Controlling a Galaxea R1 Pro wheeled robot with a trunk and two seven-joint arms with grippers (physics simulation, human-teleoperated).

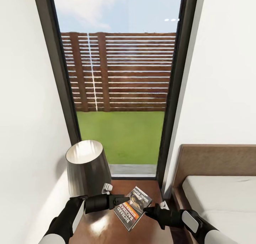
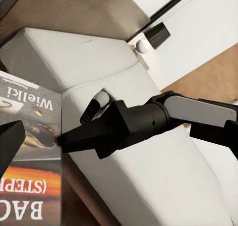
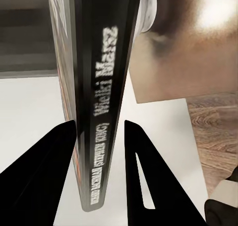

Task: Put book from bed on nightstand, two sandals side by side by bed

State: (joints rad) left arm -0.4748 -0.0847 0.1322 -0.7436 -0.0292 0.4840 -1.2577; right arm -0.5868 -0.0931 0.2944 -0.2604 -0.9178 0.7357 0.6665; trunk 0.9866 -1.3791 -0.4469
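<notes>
A: Over the nightstand [image 1: 106, 229], right in front, the book [image 1: 132, 208] sits between both arms. The right end effector [image 1: 147, 212] has it edge-on between its fingers [image 3: 54, 161], spine showing in the right wrist view, apparently clamped. The left end effector [image 1: 121, 200] meets the book's other edge; whether it grips or only steadies, I cannot tell.

B: So how should it be set down?

A: Lower it flat onto the bare glossy surface, I'd judge, well short of the lamp [image 1: 87, 167] to the left, then part the fingers without dragging the cover.

B: And the bed [image 1: 220, 197]?

A: To the right, beyond the nightstand; the window [image 1: 121, 94] lies farthest.
</notes>
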